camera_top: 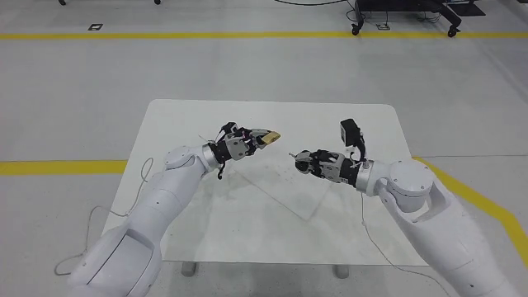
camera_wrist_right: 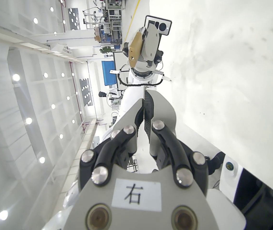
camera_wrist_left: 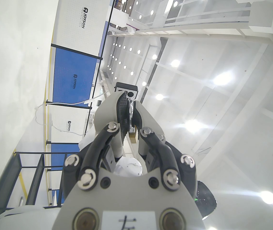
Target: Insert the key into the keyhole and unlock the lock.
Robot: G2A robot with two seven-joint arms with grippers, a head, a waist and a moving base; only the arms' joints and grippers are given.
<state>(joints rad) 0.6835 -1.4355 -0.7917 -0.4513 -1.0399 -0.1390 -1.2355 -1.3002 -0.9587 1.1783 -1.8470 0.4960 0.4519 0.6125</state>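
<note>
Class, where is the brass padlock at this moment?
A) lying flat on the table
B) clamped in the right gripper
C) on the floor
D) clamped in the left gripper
D: the left gripper is shut on the padlock, seen in the top view.

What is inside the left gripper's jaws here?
A brass padlock, held by the left gripper above the table, its body sticking out beyond the gripper. The end clamped between the pads is covered by the fingers.

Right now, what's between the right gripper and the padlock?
Nothing. In the top view, the table is bare between the right gripper and the padlock in the left gripper.
</note>
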